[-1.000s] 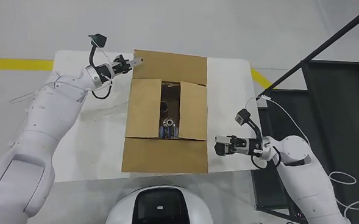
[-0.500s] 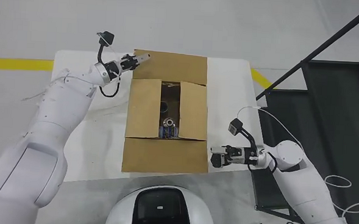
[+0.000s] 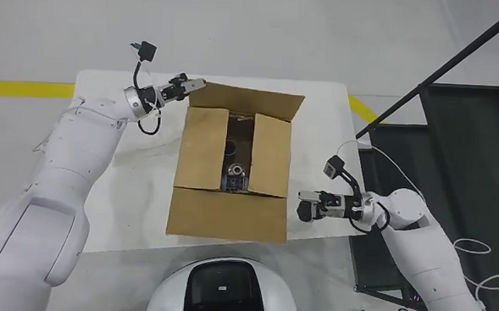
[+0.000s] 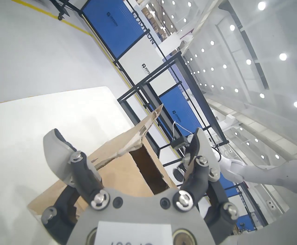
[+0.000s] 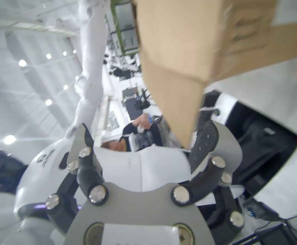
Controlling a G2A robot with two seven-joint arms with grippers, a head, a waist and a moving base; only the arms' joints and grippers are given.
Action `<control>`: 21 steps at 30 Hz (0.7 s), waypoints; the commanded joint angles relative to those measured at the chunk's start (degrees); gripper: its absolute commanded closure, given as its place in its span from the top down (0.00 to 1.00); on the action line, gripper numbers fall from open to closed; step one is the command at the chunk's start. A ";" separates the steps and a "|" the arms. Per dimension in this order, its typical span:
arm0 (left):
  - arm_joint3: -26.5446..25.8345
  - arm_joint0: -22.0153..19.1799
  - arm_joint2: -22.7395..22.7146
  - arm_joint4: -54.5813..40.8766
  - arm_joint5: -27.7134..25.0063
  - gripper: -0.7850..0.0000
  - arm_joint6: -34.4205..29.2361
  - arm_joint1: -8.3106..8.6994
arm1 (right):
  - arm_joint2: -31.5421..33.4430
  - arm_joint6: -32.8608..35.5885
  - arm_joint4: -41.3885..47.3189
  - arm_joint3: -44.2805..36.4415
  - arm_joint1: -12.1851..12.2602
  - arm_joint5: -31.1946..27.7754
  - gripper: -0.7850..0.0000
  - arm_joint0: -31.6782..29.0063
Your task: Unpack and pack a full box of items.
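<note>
Left arm stretches across the upper left of the top view, elbow bent, with the left gripper [image 3: 195, 84] right at the left corner of the brown cardboard box's [image 3: 228, 215] far flap [image 3: 257, 101]. In the left wrist view its fingers [image 4: 58, 148] are spread wide and the flap's torn corrugated edge [image 4: 139, 132] runs up between them; whether either finger touches the card, I cannot tell.

Down in the lower right, the right arm lies folded, forearm pointing left. The right gripper [image 3: 302, 207] sits just beside the box's lower right corner. Its wrist view shows the fingers apart too, a cardboard corner [image 5: 183, 111] dipping in between them, close to the ribbed pad [image 5: 204, 143].

The box sits mid-frame on the white table [image 3: 137, 200], its two side flaps folded in, with dark items [image 3: 234, 170] showing through the gap.

And there's the change: a second ago that far flap lay folded outward, level with the box's top; now it is lifted and tilted. The right gripper dipped lower half a second back and has come up again.
</note>
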 commanded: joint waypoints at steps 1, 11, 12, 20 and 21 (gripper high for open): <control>-1.69 0.76 0.57 0.80 0.29 1.00 -0.01 0.53 | -0.40 -1.45 0.00 0.69 -0.07 0.11 1.00 -0.17; -9.49 4.42 4.20 4.61 -0.99 1.00 1.27 4.06 | -6.46 0.59 3.85 -1.54 -1.10 -1.24 1.00 -1.05; -10.30 4.66 4.67 4.98 -0.99 1.00 1.27 4.49 | -6.65 1.88 5.62 -2.00 -1.16 -1.44 1.00 -1.17; -14.59 6.09 7.11 5.25 -1.17 1.00 1.45 7.60 | -5.43 6.96 17.67 -3.20 -1.39 -1.33 1.00 -0.33; -14.95 6.23 7.35 5.04 -1.17 1.00 1.45 7.94 | -5.25 6.46 17.83 -3.02 -1.43 -1.68 1.00 0.17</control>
